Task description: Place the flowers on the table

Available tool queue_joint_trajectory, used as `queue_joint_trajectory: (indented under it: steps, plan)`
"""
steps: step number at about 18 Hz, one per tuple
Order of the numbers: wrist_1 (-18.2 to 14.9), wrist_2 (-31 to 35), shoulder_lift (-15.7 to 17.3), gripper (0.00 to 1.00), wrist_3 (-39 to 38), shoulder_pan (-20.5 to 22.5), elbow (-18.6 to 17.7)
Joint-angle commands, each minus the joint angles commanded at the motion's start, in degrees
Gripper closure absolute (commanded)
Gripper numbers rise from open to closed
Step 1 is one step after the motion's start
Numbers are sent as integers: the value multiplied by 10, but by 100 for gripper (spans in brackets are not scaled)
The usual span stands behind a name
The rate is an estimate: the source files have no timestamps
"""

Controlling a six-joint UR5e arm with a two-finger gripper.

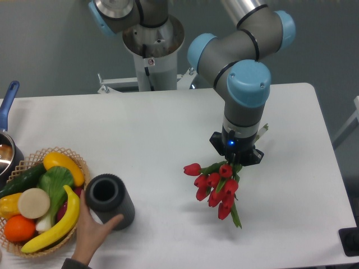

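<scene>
A bunch of red tulips (pixel 216 186) with green stems hangs from my gripper (pixel 235 162) over the right half of the white table (pixel 157 134). The gripper points straight down and is shut on the stems near their middle. The blooms fan out to the lower left and one stem end sticks out at the lower right. The bunch seems to be low over the table; I cannot tell whether it touches. The fingertips are hidden by the wrist and the flowers.
A dark grey cylindrical vase (pixel 109 200) stands at the front left, held by a human hand (pixel 95 232). A wicker basket (pixel 78 162) of fruit and vegetables sits at the left edge. A pot with a blue handle (pixel 8 101) is at the far left.
</scene>
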Motion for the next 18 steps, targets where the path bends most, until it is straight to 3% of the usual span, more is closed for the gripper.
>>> queue_joint_trajectory:
  steps: [12, 15, 18]
  plan:
    - [3, 0, -31, 91, -8, -12, -7]
    - [4, -2, -38, 75, -9, -17, -8]
    - [11, -4, -42, 42, -9, -19, -8]
